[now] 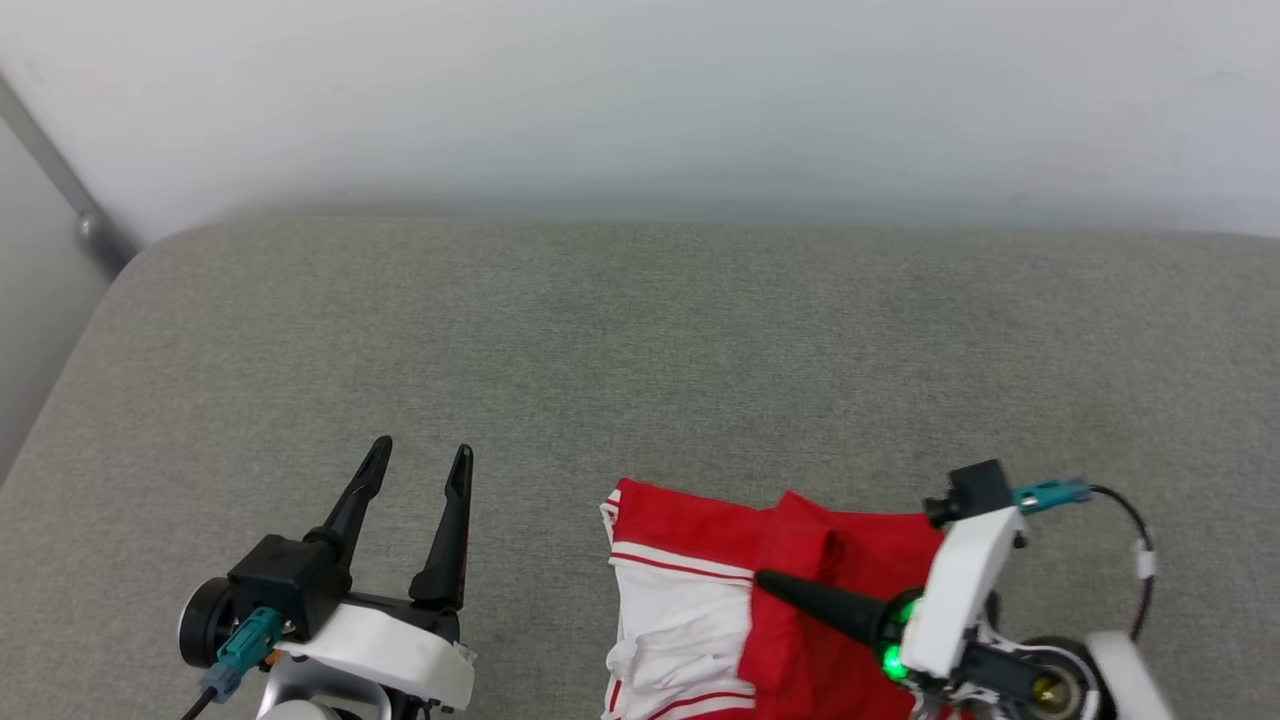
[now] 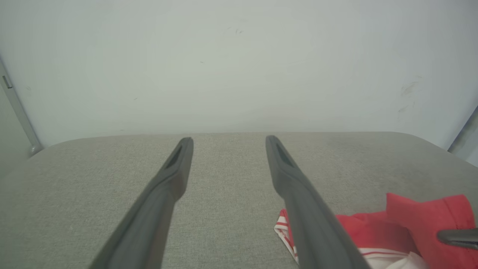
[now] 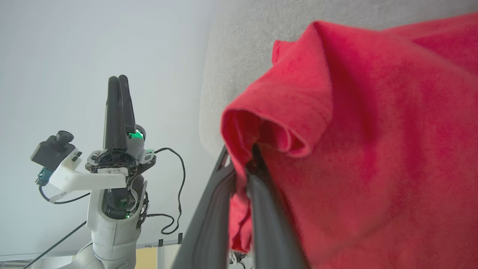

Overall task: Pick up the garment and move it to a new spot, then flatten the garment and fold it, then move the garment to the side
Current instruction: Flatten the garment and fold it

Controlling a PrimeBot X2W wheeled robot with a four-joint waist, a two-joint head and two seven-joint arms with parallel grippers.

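The right tool (image 3: 242, 170) pinches a red fold of the garment (image 1: 680, 530) — left tool (image 1: 423, 452) spread (above the grey surface (image 1: 600, 330)).

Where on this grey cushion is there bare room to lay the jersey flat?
Free: the wide grey cushion between garment and wall, and the strip between left claw and garment. Crowded: near right, where the right claw pinches the fabric.
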